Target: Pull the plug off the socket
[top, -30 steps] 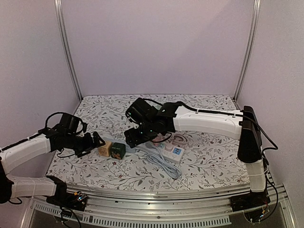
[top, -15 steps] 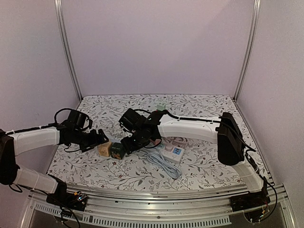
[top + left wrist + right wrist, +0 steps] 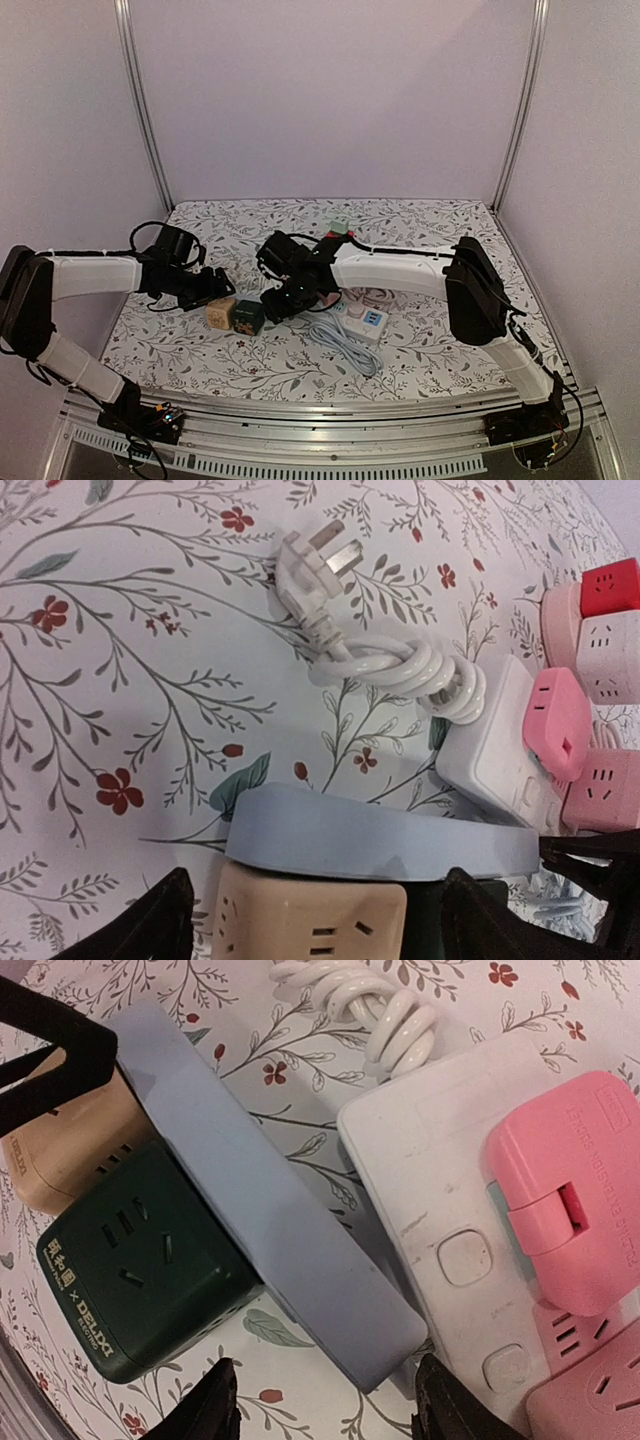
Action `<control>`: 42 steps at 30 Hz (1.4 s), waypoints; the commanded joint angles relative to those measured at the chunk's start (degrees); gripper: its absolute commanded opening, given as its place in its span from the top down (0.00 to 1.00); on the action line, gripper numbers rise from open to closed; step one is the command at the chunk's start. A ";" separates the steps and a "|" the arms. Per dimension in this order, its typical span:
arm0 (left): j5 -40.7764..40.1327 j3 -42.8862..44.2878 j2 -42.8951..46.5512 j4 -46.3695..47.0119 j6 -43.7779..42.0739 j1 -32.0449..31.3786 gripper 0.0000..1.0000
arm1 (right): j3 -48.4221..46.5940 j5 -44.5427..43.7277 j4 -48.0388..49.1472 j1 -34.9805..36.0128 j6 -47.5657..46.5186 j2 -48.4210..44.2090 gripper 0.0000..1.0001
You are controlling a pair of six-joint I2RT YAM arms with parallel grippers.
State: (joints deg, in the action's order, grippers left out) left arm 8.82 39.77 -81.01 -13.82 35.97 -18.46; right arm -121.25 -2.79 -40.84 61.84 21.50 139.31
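Note:
A blue-grey socket strip (image 3: 380, 842) lies on the flowered cloth with a beige cube plug (image 3: 312, 925) and a dark green cube plug (image 3: 140, 1260) seated side by side against it. My left gripper (image 3: 318, 930) is open and straddles the beige cube (image 3: 220, 313), with its fingers (image 3: 150, 925) apart from the cube's sides. My right gripper (image 3: 328, 1412) is open over the strip's end (image 3: 370, 1330), next to the green cube (image 3: 248, 316). In the top view the two grippers (image 3: 216, 291) (image 3: 276, 302) flank the cubes.
A white power strip (image 3: 430, 1190) with a pink plug (image 3: 575, 1200) lies right of the blue-grey strip. Its coiled white cable (image 3: 405, 670) ends in a loose three-pin plug (image 3: 315, 565). A red cube (image 3: 612, 585) and pink sockets sit beyond. The cable loops toward the front (image 3: 345, 350).
The left gripper has come right and down to the beige cube. The right gripper has moved lower onto the strip by the green cube. Both sets of jaws have narrowed.

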 commanded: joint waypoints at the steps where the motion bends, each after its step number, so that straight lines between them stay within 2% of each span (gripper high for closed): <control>1: 2.45 1.92 -2.78 2.72 -1.47 0.59 0.18 | -1.50 1.26 1.24 -0.83 -1.58 2.06 0.43; 11: 6.19 1.86 -6.56 5.26 -1.30 0.32 0.26 | -1.53 5.71 3.02 -1.26 -5.00 2.85 0.48; 15: 6.80 1.59 -7.26 5.91 -0.30 -0.83 0.30 | -1.54 8.35 3.45 -1.28 -5.48 3.25 0.53; 19: 7.03 1.22 -6.47 4.79 0.16 -2.88 0.31 | -0.04 7.08 3.70 -1.18 -5.01 2.01 0.57; 24: 4.66 -0.30 -2.87 1.82 1.43 -8.82 0.32 | 10.51 4.40 8.44 -0.94 -4.26 -4.80 0.60; 28: 0.24 -1.46 0.51 -1.98 3.43 -16.10 0.32 | 19.79 0.83 10.59 -0.82 -3.04 -10.79 0.60; 33: -0.38 -3.50 2.75 -2.17 8.75 -25.71 0.32 | 33.27 -4.28 13.56 -0.10 -1.47 -19.46 0.59; 39: -3.56 -1.62 4.54 -2.34 14.96 -37.88 0.31 | 47.09 -7.91 14.02 1.43 1.11 -32.57 0.50; 42: -6.07 -0.67 6.37 -3.47 17.85 -40.39 0.29 | 52.43 -9.11 13.95 2.03 3.54 -39.19 0.43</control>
State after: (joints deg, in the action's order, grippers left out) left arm 4.58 37.19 -76.90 -16.51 49.19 -55.20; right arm -74.15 -8.10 -28.23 62.92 21.28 108.20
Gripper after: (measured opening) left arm 0.701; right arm 0.532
